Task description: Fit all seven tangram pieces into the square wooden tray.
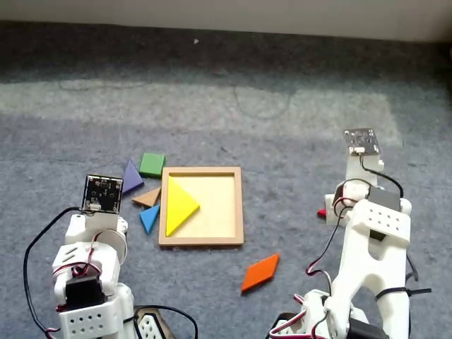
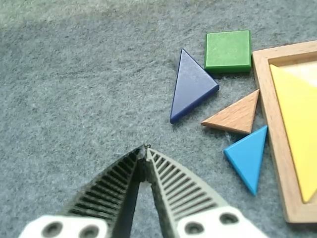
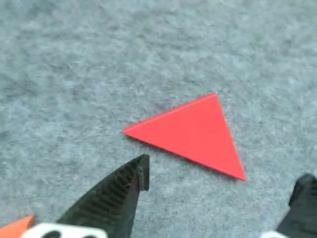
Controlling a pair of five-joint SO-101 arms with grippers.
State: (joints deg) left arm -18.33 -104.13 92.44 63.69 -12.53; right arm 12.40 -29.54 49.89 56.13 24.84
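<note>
The square wooden tray [image 1: 201, 241] lies at the table's middle with a yellow triangle [image 1: 180, 205] in its left half. Left of it sit a green square [image 1: 152, 164], a purple triangle [image 1: 131, 176], a wooden triangle [image 1: 148, 196] and a blue triangle [image 1: 149, 217]. My left gripper [image 2: 145, 148] is shut and empty over bare carpet, short of the purple triangle [image 2: 190, 87] and the blue triangle [image 2: 247, 156]. My right gripper [image 3: 223, 181] is open, just short of a red triangle [image 3: 193, 131] that lies flat. An orange parallelogram [image 1: 260, 272] lies below the tray's right corner.
Grey carpet covers the table. The left arm [image 1: 92, 240] stands left of the tray and the right arm [image 1: 374, 226] to its right, covering most of the red triangle [image 1: 321, 212]. The tray rim [image 2: 281, 148] runs close beside the blue and wooden [image 2: 235, 116] triangles.
</note>
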